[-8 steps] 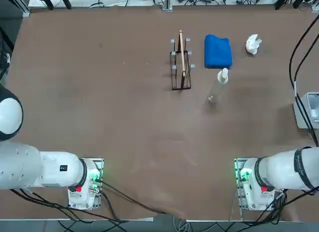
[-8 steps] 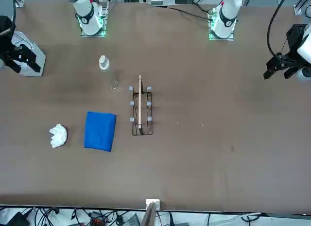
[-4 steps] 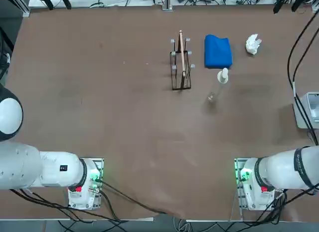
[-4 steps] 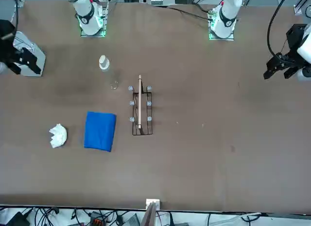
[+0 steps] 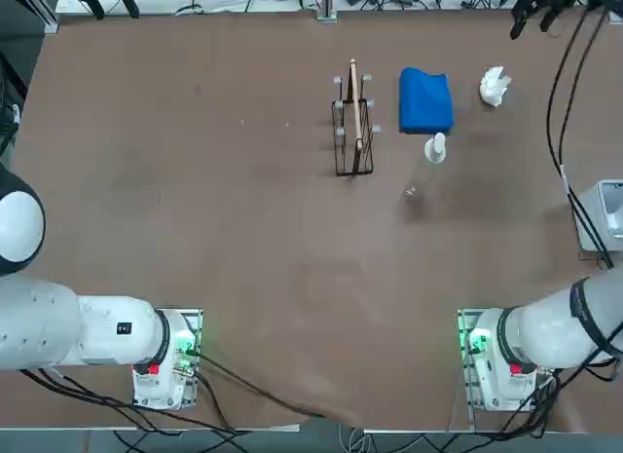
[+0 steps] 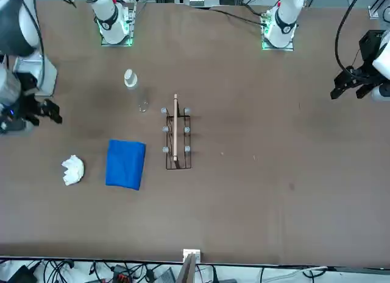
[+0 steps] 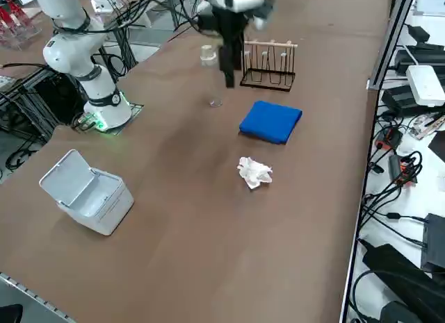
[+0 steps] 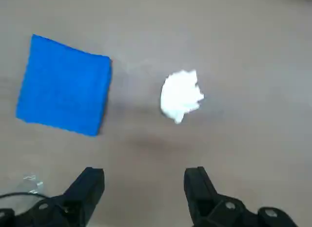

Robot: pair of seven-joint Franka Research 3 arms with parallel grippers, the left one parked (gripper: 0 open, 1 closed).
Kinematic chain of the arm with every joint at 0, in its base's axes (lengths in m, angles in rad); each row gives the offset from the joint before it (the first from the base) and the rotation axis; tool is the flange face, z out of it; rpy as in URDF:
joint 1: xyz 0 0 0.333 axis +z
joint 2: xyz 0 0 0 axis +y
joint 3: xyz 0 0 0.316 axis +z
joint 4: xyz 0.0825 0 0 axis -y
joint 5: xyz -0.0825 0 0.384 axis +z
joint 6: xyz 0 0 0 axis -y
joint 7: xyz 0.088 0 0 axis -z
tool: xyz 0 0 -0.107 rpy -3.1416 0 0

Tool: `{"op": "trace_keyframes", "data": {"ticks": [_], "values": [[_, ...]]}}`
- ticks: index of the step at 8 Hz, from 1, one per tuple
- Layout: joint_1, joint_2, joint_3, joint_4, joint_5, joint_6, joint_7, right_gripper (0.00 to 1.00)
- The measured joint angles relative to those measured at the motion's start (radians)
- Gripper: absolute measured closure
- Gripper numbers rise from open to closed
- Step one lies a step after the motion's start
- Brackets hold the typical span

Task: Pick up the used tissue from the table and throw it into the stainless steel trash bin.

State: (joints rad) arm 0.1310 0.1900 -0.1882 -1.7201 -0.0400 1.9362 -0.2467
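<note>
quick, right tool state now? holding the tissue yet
Right tool: open and empty, raised above the table, with the used tissue lying untouched on it ahead of the fingers.

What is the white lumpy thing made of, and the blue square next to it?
The used tissue looks like thin paper, matte white and crumpled into uneven folds. The blue cloth looks like soft fabric, probably a folded towel: flat, matte, with rounded edges. The open right gripper hovers above the table near both.
</note>
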Motion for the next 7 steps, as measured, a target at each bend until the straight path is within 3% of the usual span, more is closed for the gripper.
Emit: {"op": "trace_keyframes", "data": {"ticks": [2, 4, 7], "values": [[-0.019, 0.12, 0.0, -0.001, 0.011, 0.174, -0.05, 0.0], [-0.022, 0.252, 0.0, 0.001, 0.086, 0.338, -0.053, 0.0], [-0.023, 0.374, 0.0, 0.042, 0.193, 0.406, -0.048, 0.0]]}}
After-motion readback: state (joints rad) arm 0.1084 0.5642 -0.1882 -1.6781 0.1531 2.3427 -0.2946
